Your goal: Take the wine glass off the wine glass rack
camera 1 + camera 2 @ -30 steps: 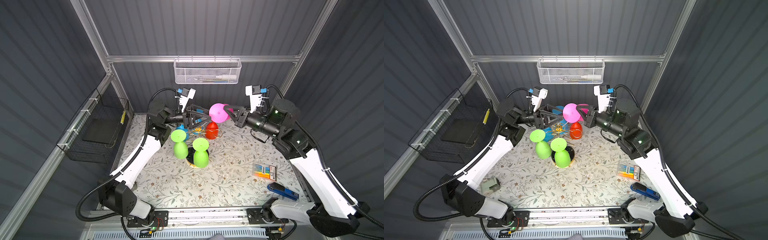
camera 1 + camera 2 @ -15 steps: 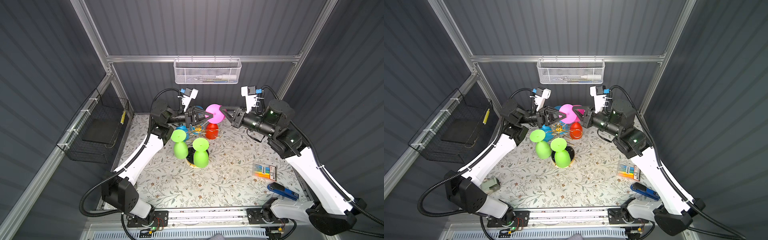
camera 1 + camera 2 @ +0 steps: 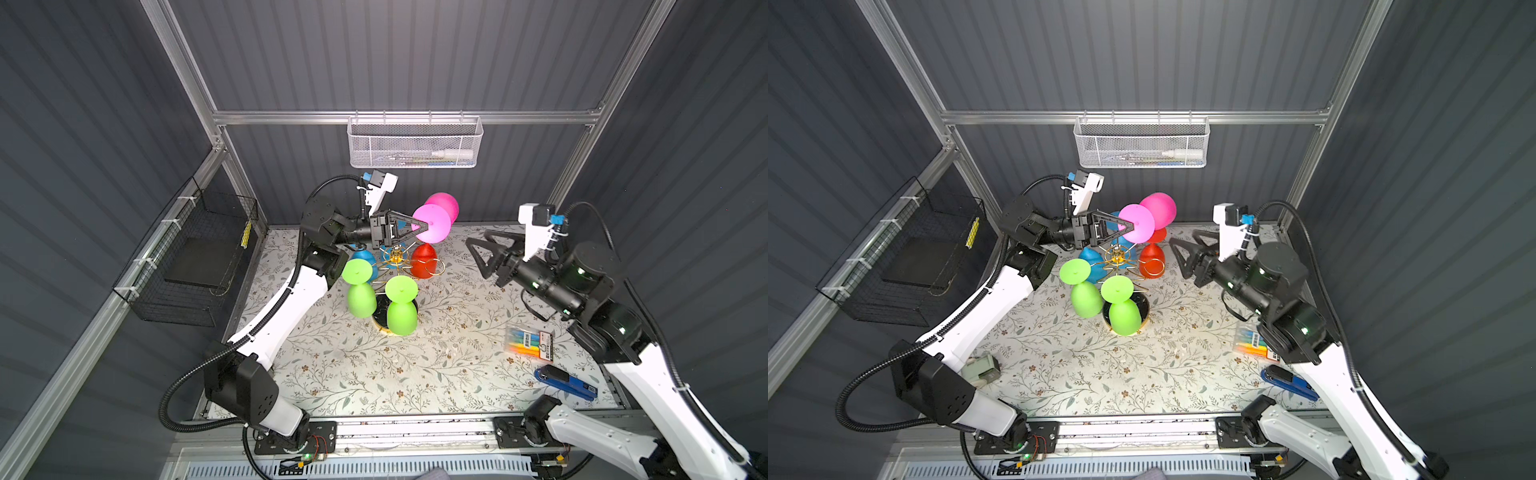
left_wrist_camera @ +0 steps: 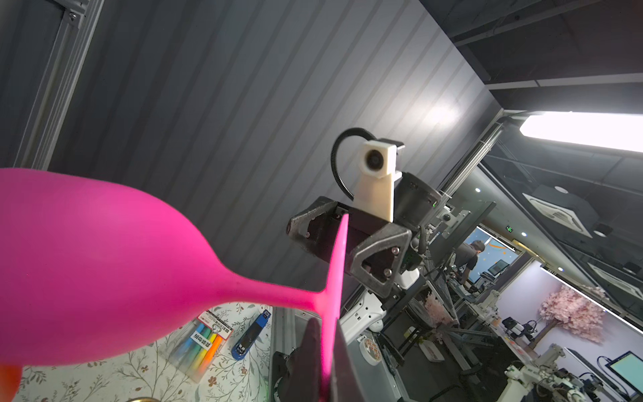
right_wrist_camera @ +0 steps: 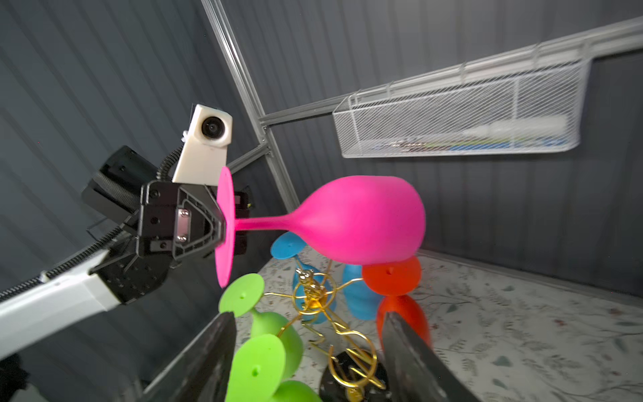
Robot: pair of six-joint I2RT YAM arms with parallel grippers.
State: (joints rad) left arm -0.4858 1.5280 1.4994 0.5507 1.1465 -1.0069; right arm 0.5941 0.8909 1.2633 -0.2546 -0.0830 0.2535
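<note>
In both top views a pink wine glass [image 3: 444, 206] [image 3: 1160, 210] lies sideways in the air above the wine glass rack [image 3: 397, 257] [image 3: 1116, 257], clear of its gold arms. My left gripper [image 3: 424, 227] [image 3: 1130, 226] [image 4: 327, 343] [image 5: 222, 226] is shut on the rim of its round foot. The bowl [image 4: 87, 268] [image 5: 362, 219] points away from that gripper. My right gripper [image 3: 478, 242] [image 3: 1183, 244] [image 5: 308, 334] stands open and empty to the right of the rack. Two green glasses [image 3: 360, 297] [image 3: 401, 313], a red one [image 3: 424, 262] and blue ones [image 3: 365, 257] hang upside down on the rack.
A white mesh basket [image 3: 413, 145] hangs on the back wall and a black wire basket [image 3: 195, 257] on the left wall. A marker pack [image 3: 528, 340] and a blue stapler [image 3: 565, 382] lie at the right. A small grey item [image 3: 980, 368] lies by the left arm.
My left gripper closed on the pink glass's foot. My right gripper let go of the glass, opened and drew back to the right.
</note>
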